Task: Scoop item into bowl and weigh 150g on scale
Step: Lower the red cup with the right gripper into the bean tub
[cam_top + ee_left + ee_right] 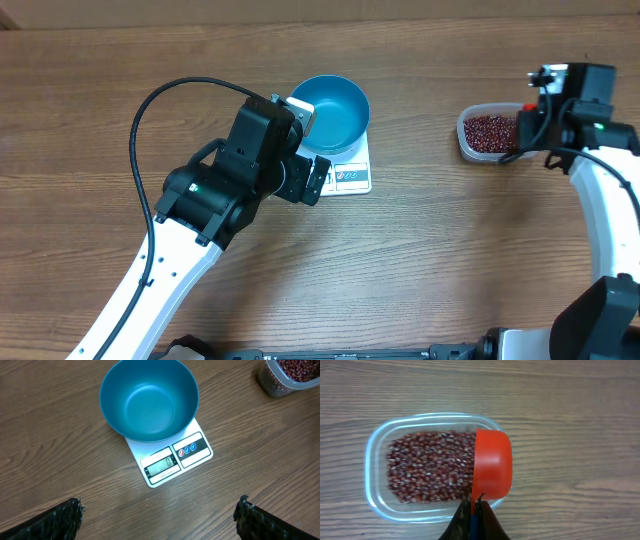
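Now our right fingers pinch the scoop by its handle, cup over the beans in the tub; we judge them loose, light, spill-prone, while our left fingers gape empty near the bowl on the scale.

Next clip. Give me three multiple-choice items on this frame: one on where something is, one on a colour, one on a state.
1. Where does the bowl stand?
A) on the scale
B) beside it
C) at the table's edge

2. What colour is the scoop?
A) green
B) red
C) white

3. The bowl is:
A) half full
B) empty
C) tipped over

Answers:
1 A: the bowl's base covers the scale's platform, leaving only the front panel showing.
2 B: a red cup sits over the beans in the clear tub.
3 B: the bowl is upright and its blue inside is bare.
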### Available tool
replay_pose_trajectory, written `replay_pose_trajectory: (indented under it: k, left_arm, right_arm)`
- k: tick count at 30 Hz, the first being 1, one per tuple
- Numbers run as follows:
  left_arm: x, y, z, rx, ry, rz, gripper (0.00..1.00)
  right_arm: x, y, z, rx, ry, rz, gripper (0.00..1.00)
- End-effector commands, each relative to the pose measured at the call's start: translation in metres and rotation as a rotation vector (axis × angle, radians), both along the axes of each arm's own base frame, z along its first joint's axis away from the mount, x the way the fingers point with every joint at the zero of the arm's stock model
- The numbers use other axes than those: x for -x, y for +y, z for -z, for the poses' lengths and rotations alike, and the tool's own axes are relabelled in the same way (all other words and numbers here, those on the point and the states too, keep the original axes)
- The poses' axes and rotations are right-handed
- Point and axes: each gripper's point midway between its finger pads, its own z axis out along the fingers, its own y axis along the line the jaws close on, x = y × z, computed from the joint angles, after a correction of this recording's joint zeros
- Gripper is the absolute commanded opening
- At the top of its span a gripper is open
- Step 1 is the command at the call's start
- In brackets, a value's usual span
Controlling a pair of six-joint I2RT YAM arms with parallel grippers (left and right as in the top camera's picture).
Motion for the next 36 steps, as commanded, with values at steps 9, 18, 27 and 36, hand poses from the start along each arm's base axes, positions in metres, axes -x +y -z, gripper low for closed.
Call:
replay_pose_trajectory:
  k: [9, 18, 27, 36]
  left_arm:
    - [-0.003, -0.003, -0.004, 0.011, -0.007, 0.003, 1.00]
    - [-0.003, -0.004, -0.004, 0.011, -0.007, 0.003, 1.00]
    - [-0.003, -0.004, -0.004, 0.011, -0.007, 0.003, 1.00]
    - [-0.003, -0.003, -0.004, 0.011, -0.007, 0.003, 1.00]
  right_arm:
    - [-0.002, 0.007, 0.008, -0.131, -0.034, -0.050, 0.04]
    - [0.000, 0.007, 0.024, -0.114, 0.009, -0.090, 0.04]
    - [0.001, 0.009, 0.057, -0.136, 0.080, -0.107, 0.04]
    - [0.004, 0.032, 0.074, -0.263, 0.120, -0.163, 0.04]
